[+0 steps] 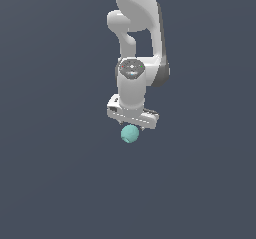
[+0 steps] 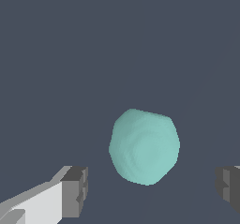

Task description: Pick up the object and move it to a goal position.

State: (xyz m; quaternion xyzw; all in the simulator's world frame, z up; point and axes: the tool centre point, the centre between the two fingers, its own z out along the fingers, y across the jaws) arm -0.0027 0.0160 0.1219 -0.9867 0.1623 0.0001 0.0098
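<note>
A: Where is the arm [image 1: 134, 43]?
B: It reaches straight down, with the tool [image 1: 132, 124] at its end.
A: Clenched?
B: No, spread wide; its fingers [image 2: 74, 191] stand apart on either side of the teal ball [image 1: 130, 134], not touching it.
A: Which way does the ball point?
B: It's round, with no long axis, and sits just under the tool.

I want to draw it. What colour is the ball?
The ball is plain teal, with no markings. The wrist view shows it best.

A flat slate-grey surface [image 1: 55, 183] (plain, unmarked) fills both views.
</note>
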